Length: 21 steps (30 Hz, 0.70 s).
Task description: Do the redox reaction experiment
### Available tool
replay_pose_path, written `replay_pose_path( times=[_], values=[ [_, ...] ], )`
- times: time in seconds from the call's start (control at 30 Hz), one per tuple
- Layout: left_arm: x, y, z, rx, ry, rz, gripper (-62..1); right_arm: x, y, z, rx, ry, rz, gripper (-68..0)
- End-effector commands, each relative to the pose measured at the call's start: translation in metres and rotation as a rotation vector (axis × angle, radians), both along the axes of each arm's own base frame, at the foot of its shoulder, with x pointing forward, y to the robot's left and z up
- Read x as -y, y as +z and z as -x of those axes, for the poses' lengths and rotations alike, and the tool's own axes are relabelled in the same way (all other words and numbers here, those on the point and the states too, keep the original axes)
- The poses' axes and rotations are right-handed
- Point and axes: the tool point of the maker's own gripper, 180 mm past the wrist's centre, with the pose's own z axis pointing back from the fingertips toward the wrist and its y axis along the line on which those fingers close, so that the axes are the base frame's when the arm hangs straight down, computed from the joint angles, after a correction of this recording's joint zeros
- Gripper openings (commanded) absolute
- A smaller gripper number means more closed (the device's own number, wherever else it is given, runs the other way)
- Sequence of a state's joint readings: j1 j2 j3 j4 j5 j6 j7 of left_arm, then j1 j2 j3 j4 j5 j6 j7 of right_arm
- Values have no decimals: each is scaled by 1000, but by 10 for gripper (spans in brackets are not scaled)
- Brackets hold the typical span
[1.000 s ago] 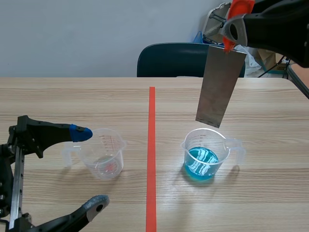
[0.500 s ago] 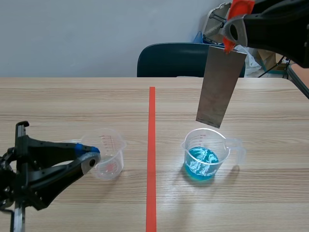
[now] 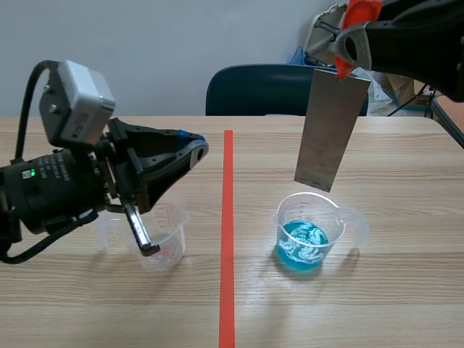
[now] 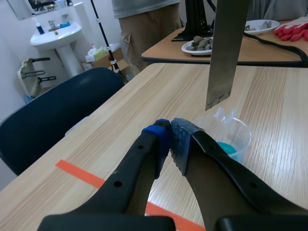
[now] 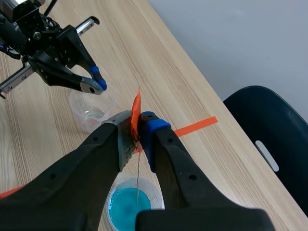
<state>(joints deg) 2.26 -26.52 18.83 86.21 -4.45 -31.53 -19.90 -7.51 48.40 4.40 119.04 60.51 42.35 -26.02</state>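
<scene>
The scene camera sits at 6 o'clock, facing 12 o'clock across the table (image 3: 406, 304) at mid range. The left wrist camera, at 9 o'clock, faces 3 o'clock. The right wrist camera, high at 1 o'clock, looks down toward 9 o'clock. All share the blue-filled beaker (image 3: 306, 239) and metal strip (image 3: 330, 130).

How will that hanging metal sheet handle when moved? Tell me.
Probably stiff: the metal sheet hangs flat and straight from the right hand. Likely light: a pinch on its orange tab holds it. It may swing, being gripped only at the top.

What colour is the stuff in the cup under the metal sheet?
Bright blue liquid, clearest in the scene view.
</scene>
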Motion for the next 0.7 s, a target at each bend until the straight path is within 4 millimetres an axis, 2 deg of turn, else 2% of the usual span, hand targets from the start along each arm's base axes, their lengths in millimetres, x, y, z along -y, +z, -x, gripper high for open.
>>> replay_pose_path(
  times=[0.0, 0.3, 0.67],
  values=[
    [11, -4, 7, -13, -27, 6, -581, -2, 6, 1, 15, 15, -9, -665],
    [50, -19, 24, -62, -87, 34, -581, -2, 6, 1, 15, 15, -9, -665],
    [69, -42, 19, -122, -80, 45, -581, -2, 6, 1, 15, 15, -9, -665]
  ],
)
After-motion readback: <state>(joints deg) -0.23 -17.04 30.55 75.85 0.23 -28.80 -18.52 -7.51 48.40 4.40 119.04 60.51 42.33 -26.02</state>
